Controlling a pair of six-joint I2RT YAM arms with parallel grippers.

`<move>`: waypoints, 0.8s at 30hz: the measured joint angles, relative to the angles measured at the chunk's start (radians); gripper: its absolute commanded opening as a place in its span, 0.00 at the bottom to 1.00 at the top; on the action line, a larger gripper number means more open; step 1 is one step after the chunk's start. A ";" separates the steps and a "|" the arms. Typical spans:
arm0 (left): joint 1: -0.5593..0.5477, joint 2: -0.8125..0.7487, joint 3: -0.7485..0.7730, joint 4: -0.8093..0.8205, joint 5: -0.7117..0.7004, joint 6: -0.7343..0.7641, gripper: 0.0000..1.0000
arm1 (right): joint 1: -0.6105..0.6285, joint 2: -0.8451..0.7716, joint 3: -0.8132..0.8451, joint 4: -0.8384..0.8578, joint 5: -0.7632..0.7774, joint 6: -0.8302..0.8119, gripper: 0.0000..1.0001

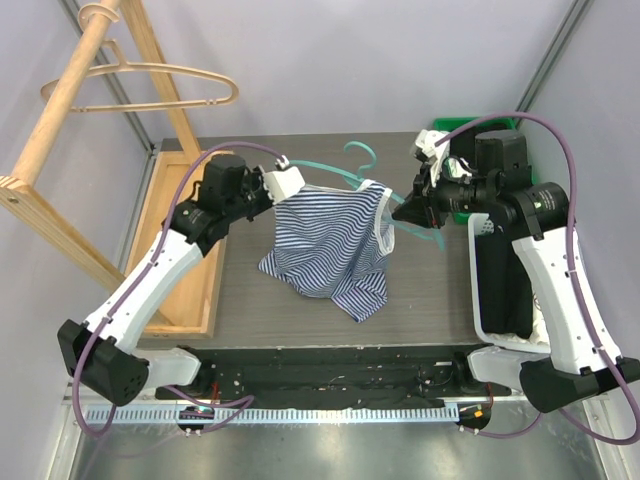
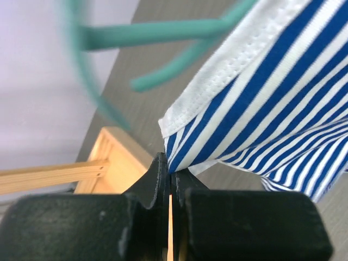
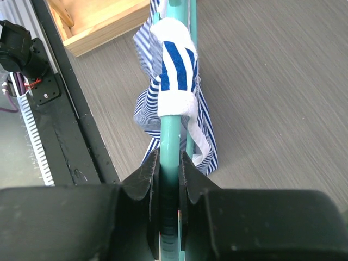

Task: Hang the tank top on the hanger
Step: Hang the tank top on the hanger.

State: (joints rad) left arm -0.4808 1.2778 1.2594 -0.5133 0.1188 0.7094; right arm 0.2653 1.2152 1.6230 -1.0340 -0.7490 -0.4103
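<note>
Tank top: the tank top (image 1: 330, 245) is held up over the middle of the table (image 1: 250, 310), its hem drooping toward the surface.
Right pincer: the right pincer (image 3: 168, 174) is clamped on the right end of the hanger (image 3: 169, 136).
Left pincer: the left pincer (image 2: 171, 169) is pressed together on a white-trimmed corner of the top, near the hanger's left end.
Done: one strap is seen looped over the hanger's right arm.
Left: the other shoulder is judged not yet drawn over the left arm.

Above the left gripper (image 2: 170, 175) the hanger (image 2: 157, 33) is blurred and cut off at the top edge; the tank top (image 2: 283, 98) runs off to its right. The hanger's bar vanishes between the jaws of the right gripper (image 3: 166, 171).
</note>
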 measured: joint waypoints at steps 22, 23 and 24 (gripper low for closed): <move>0.038 -0.010 0.094 0.046 -0.167 0.032 0.00 | -0.017 -0.038 -0.049 -0.005 -0.055 0.002 0.01; 0.038 -0.010 0.094 0.050 -0.171 0.032 0.00 | -0.019 -0.039 -0.049 -0.010 -0.065 0.001 0.01; 0.038 -0.010 0.095 0.053 -0.172 0.032 0.00 | -0.019 -0.039 -0.049 -0.015 -0.072 -0.001 0.01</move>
State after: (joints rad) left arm -0.4427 1.2675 1.3544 -0.4603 -0.0536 0.7418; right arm 0.2466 1.1763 1.5742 -1.0492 -0.8215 -0.4114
